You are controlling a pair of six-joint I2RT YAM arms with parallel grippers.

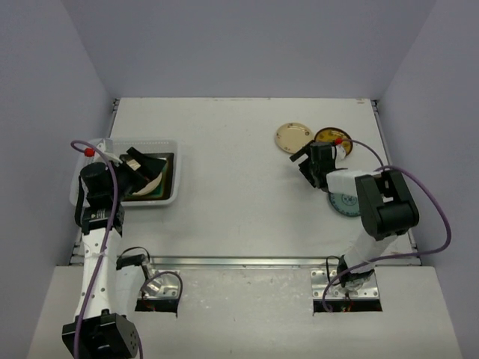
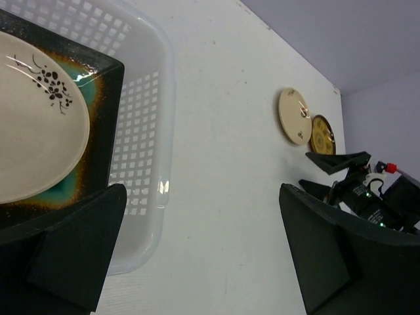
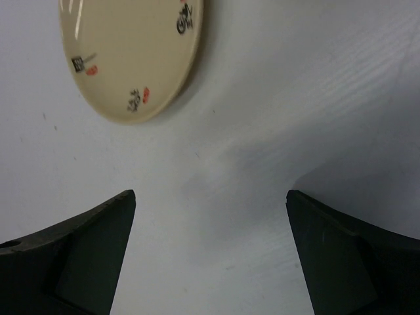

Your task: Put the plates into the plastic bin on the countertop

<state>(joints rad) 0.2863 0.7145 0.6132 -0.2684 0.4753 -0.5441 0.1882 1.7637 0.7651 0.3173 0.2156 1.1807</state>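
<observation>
Remaining plates (image 1: 293, 137): three are left on the countertop (image 1: 239, 187), right side.
Plastic bin (image 2: 141, 164): at least two are stacked inside.
Left gripper (image 2: 203, 230): spread wide, empty.
Right gripper (image 3: 210, 230): spread wide, empty.

Pretty bare setup tbh. Plain pale lavender-grey walls (image 1: 247, 45) box it in on the far side, the left and the right. In the middle sits a flat white matte counter (image 1: 239, 202), with a thin silver metal rail (image 1: 239, 262) running along its near edge. Nearer than that there's a light grey speckled board (image 1: 247, 314). Lighting is soft and even, with only faint shadows.
</observation>
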